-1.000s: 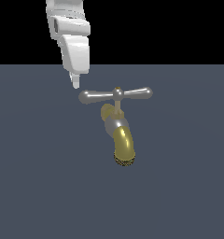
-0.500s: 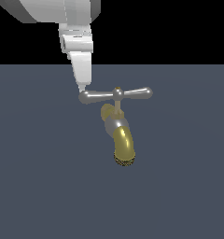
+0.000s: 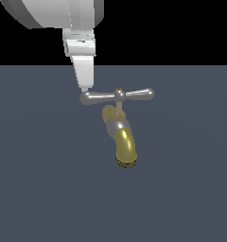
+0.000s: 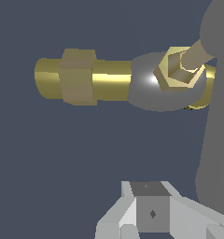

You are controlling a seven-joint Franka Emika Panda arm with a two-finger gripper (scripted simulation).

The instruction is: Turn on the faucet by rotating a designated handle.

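In the exterior view, the white, blocky gripper (image 3: 85, 88) hung from the pale grey arm at the upper part of the exterior view's left, its narrow tip pointing down and reaching the rounded left end of the slim, shiny silver crossbar handle (image 3: 117, 96); whether the tip actually touched that end could not be told. Only one tapering finger (image 3: 83, 71) showed there, so it could not be told whether the gripper was open or closed. The handle lay level, with a small brass knob at its centre, on a thin brass stem above the small tap-like faucet with a curved brass-yellow spout (image 3: 123, 140). That spout came forward and down from a silver collar to a dark mesh tip, all standing on the flat slate-blue counter (image 3: 191, 189). In the wrist view, the brass body of the faucet (image 4: 109, 79) appeared close, with a hexagonal nut and the silver collar, and the handle (image 4: 216, 116) as a blurred grey bar; the gripper (image 4: 151, 214) showed only as pale grey blocks.
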